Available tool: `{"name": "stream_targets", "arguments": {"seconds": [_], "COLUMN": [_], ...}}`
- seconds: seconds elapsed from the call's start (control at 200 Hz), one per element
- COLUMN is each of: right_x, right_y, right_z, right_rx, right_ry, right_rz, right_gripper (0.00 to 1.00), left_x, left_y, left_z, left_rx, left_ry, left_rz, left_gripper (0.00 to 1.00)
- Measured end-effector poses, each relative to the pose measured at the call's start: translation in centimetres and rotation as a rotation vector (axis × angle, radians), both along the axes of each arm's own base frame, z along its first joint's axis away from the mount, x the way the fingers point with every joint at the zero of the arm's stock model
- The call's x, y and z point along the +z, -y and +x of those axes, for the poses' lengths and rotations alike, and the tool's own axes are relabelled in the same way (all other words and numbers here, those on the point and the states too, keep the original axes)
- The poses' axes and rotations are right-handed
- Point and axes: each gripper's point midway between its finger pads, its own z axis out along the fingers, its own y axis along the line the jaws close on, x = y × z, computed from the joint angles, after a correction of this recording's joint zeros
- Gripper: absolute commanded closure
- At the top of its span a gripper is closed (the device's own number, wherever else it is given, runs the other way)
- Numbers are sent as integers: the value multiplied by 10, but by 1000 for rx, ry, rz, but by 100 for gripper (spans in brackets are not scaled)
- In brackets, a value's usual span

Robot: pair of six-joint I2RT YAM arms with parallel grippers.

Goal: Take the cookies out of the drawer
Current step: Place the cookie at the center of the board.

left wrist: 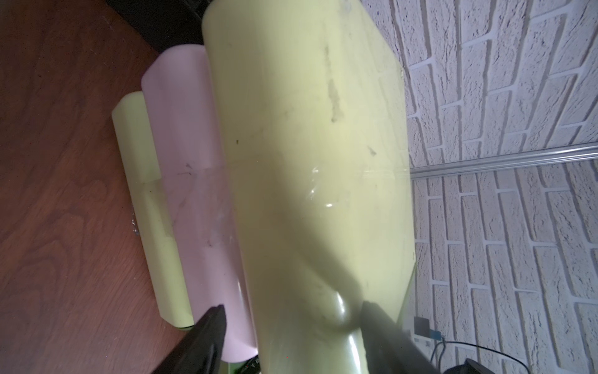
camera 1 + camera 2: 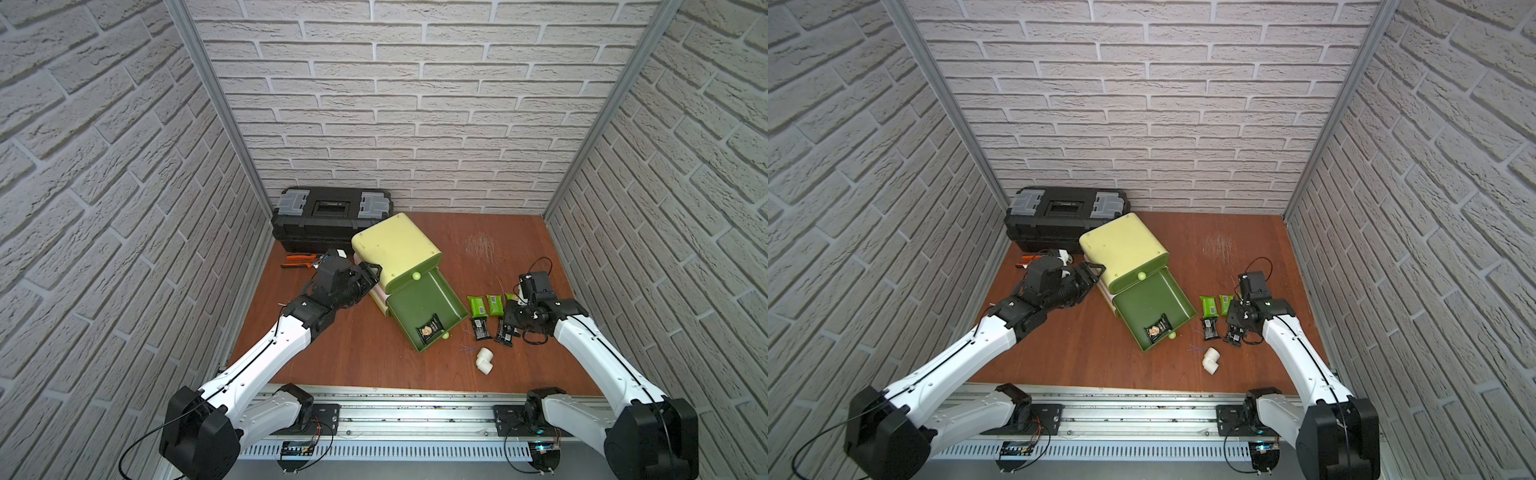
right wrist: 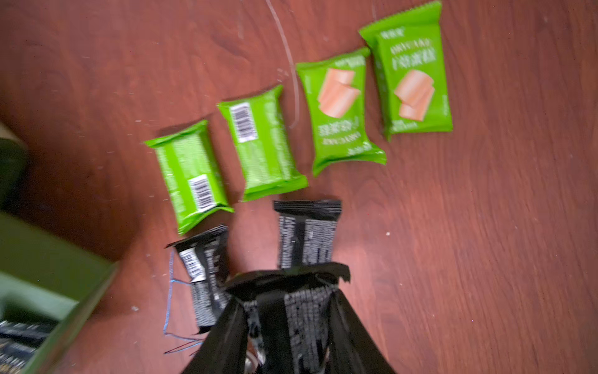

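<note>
In a top view the open green drawer (image 2: 415,303) held one black packet (image 2: 430,326), and the other cookies (image 2: 477,305) lay on the table (image 2: 353,353) beside it, near a white elbow (image 2: 484,360). In the left wrist view the left gripper (image 1: 293,306) stood wide astride the cabinet (image 1: 307,145), its grip unclear to me. In the right wrist view I saw the right gripper (image 3: 287,296) pinching a black cookie (image 3: 307,311).

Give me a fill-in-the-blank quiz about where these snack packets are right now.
The right gripper grips a ___ packet.
___ green packets lie on the table.
Beside them lie ___ loose black packets.
The open drawer holds just ___ cookie packet.
Missing words: black; four; two; one.
</note>
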Motion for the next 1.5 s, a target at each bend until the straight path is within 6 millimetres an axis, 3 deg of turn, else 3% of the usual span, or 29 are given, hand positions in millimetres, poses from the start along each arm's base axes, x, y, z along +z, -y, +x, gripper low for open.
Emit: {"name": "stream_targets", "arguments": {"seconds": [0.15,0.25,0.46,0.64,0.735,0.875,1.045,1.18,1.3,1.375,1.5], "right_x": [-23,-29,-40,-47,-46,-36,3,54,91,99,95], "right_y": [26,38,42,41,43,46,43,13,-42,-75,-123], "right_z": [-15,-15,-7,-4,-4,-6,5,23,30,26,9], "right_rx": [-118,-167,-174,-166,-160,-153,-116,35,249,368,561], "right_ry": [-60,-75,-120,-151,-148,-126,-33,107,204,220,206], "right_rz": [6,16,49,68,57,33,11,-13,-5,13,35], "right_gripper": [73,73,70,48,38,35,35,36,36,36,35], "left_x": [0,0,0,0,0,0,0,0,-1,0,-1], "left_y": [0,0,0,1,1,1,1,2,2,2,2], "left_z": [0,0,0,0,0,1,1,1,1,2,2], "left_rx": [-1,-2,-4,-4,-4,-4,-7,-7,-7,-8,-8], "left_ry": [-1,-2,-2,-2,-2,-1,-1,-1,-1,0,-1], "left_rz": [-1,-2,-3,-3,-3,-4,-6,-6,-6,-7,-7], "left_gripper": [30,30,30,30,30,30,30,30,30,30,30]}}
